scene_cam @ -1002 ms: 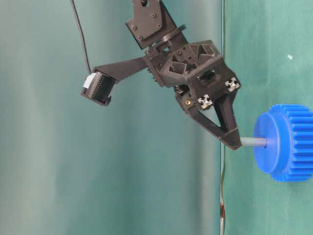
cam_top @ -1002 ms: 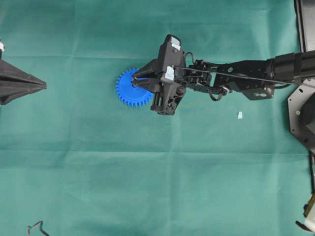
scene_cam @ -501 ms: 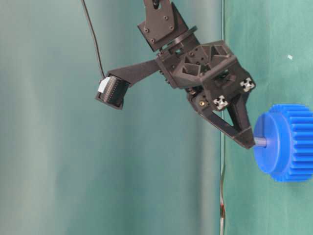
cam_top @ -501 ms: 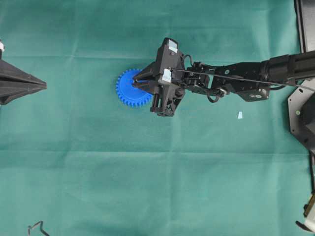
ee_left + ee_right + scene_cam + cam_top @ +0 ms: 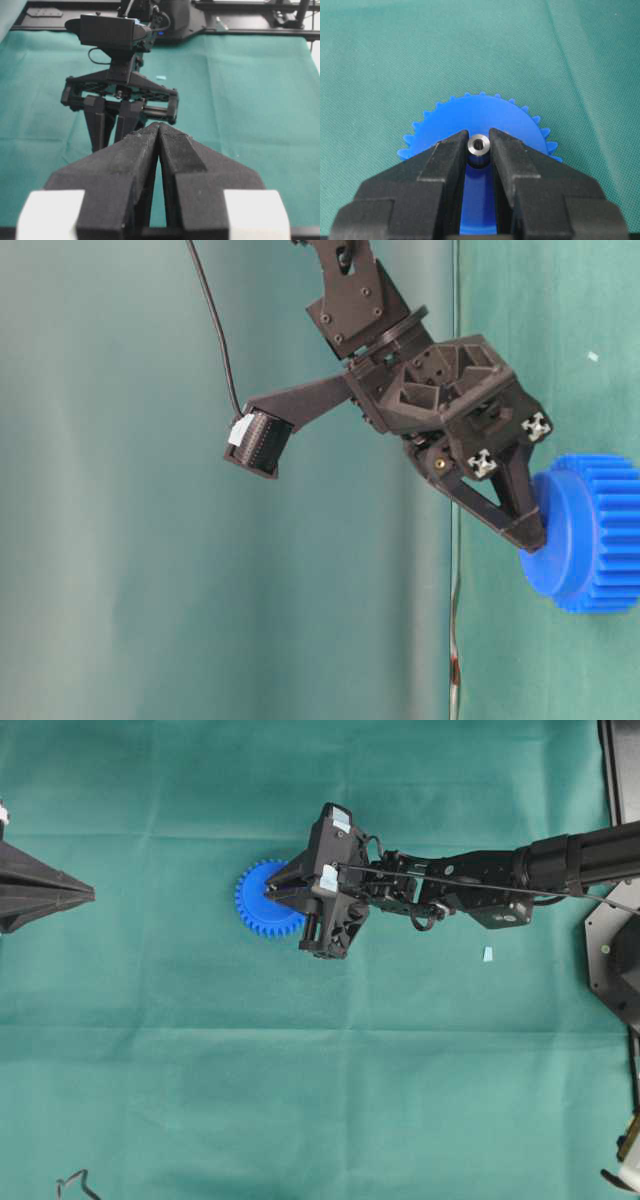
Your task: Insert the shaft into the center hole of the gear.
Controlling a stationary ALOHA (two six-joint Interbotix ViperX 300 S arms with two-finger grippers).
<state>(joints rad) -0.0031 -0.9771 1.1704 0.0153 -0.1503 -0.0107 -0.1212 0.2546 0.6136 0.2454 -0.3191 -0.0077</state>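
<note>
R gripper (image 5: 479, 150) is clenched on the shaft (image 5: 479, 145), fingertips pinching it near its top end so the pin's axis stays free to run straight down; in the right wrist view the pin's hollow end face shows between the two pads, w/ the gear (image 5: 480, 120) directly beneath. Gear lies flat on the green cloth (image 5: 300, 1100), hub face up, which puts the center hole under the pin, though the hole itself is hidden by shaft & fingers. In the table-level view the fingertips (image 5: 527, 532) sit right against the gear's raised hub (image 5: 548, 540) and no bare pin shows between them, so the shaft looks sunk into the hole about as far as this grip allows. Judgement: insertion is nearly done; the fingers themselves now block deeper seating, so letting go and lifting straight away seems the next need, w/o dragging the pin sideways or tipping the gear. L gripper (image 5: 159, 131) is parked well apart at the cloth's far side, pads pressed together on nothing; prob. kept clear so as not to crowd the R arm (image 5: 480, 885).
</note>
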